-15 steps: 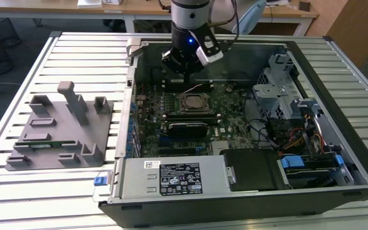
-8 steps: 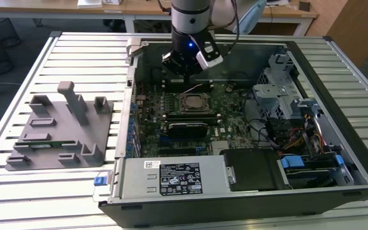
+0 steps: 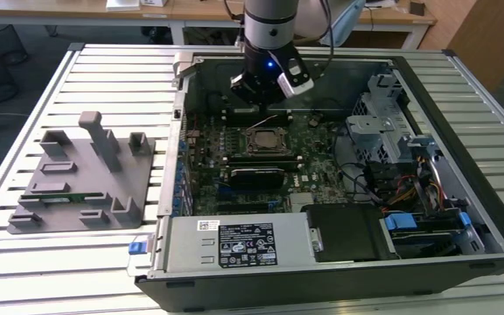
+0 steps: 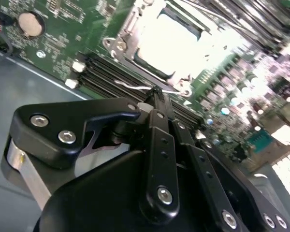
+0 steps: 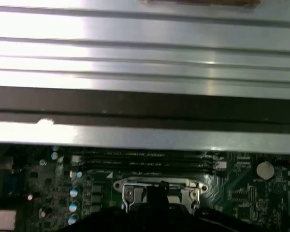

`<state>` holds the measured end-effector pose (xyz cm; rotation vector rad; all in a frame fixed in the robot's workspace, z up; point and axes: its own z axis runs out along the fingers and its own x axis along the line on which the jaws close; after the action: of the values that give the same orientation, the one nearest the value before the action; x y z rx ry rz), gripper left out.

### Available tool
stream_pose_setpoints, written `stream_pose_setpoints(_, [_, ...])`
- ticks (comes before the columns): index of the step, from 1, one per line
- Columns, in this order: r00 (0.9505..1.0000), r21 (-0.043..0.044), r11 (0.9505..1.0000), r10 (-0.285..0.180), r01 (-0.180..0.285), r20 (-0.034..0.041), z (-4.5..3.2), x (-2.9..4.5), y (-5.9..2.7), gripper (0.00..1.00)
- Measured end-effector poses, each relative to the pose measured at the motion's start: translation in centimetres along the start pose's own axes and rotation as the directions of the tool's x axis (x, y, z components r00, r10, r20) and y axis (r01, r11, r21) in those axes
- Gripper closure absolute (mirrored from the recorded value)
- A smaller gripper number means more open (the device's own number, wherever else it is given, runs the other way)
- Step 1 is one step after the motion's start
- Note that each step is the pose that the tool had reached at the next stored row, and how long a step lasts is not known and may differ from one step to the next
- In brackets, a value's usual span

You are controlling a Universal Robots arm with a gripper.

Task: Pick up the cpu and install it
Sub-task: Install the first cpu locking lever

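The cpu (image 3: 264,139) sits flat in the black socket frame (image 3: 264,130) mid-motherboard (image 3: 322,141), silver-grey top w/ a thin pale rim. The tool (image 3: 254,92) hangs just above and behind it, toward the case's (image 3: 488,216) back wall, not touching. In the second wrist view the tool (image 4: 157,96) looks clenched, black tips pinched together w/ nothing in them, cpu (image 4: 176,41) glaring white beyond. Ribbed metal tabletop (image 3: 112,72) underneath.

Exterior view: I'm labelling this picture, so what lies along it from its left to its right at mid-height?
Grey fixture block → cpu in the motherboard socket → silver drive cage → black case wall.
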<state>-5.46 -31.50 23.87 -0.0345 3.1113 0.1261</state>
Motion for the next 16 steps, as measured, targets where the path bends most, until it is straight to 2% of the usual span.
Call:
stream_pose_setpoints(6, [1.0000,0.0002,1.0000,0.000,0.000,0.0000,1.04,-0.15,0.08,0.89])
stream_pose_setpoints(16, [1.0000,0.0002,1.0000,0.000,0.000,0.0000,1.70,-0.77,0.18,0.89])
